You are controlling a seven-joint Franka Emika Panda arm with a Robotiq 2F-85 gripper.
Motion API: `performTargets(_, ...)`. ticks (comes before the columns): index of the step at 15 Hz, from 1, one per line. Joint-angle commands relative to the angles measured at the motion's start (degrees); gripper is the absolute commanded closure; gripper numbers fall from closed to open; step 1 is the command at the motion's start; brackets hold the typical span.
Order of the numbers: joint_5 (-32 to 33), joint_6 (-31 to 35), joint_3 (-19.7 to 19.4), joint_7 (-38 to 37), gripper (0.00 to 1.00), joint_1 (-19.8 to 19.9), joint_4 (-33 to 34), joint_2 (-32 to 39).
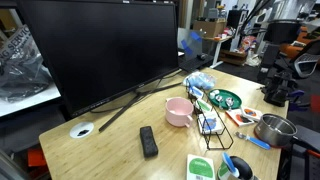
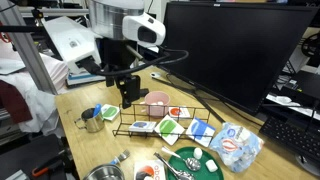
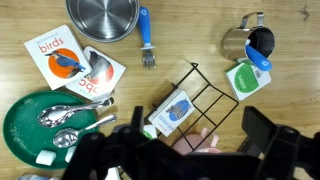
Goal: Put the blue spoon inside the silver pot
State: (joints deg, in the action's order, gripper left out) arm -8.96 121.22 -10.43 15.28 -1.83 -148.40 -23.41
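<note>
The blue fork (image 3: pixel 146 30) is a slim blue-handled utensil lying flat on the wooden table just beside the silver pot (image 3: pixel 100 18), apart from it. In an exterior view the fork (image 1: pixel 255 141) lies in front of the pot (image 1: pixel 272 128). The pot also shows at the bottom edge of an exterior view (image 2: pixel 103 173). My gripper (image 3: pixel 200 150) is open and empty, high above the table, over a pink cup (image 3: pixel 195 145) and well away from the fork. It also shows in both exterior views (image 2: pixel 128 95) (image 1: pixel 273 92).
A black wire rack (image 3: pixel 205 95) with picture cards lies under my gripper. A dark green dish (image 3: pixel 30 125) holds metal spoons. A small steel cup (image 3: pixel 238 42) and a blue-handled spoon (image 3: pixel 260 42) sit together. A big black monitor (image 1: pixel 100 50) and a remote (image 1: pixel 148 141) are on the table.
</note>
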Motion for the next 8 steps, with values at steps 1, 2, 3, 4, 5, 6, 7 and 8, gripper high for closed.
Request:
performTargets(1, -0.45, -0.16, 1.03, 0.37, 0.0, 1.07, 0.08, 0.08)
performTargets(2, -0.45, -0.16, 1.03, 0.37, 0.0, 1.08, 0.08, 0.08)
performTargets(3, -0.45, -0.16, 1.03, 0.37, 0.0, 1.07, 0.08, 0.08)
performTargets(4, -0.45, -0.16, 1.03, 0.37, 0.0, 1.07, 0.08, 0.08)
performTargets(5, -0.45, -0.16, 1.03, 0.37, 0.0, 1.07, 0.08, 0.08)
performTargets(6, 0.48, -0.04, 1.39, 0.42, 0.0, 1.09, 0.28, 0.91)
performTargets(7, 0.56, -0.68, 1.32, 0.95, 0.0, 0.93, 0.37, 1.43)
performTargets(8, 0.43, -1.1, 1.55, 1.47, 0.0, 0.54, 0.02, 1.84)
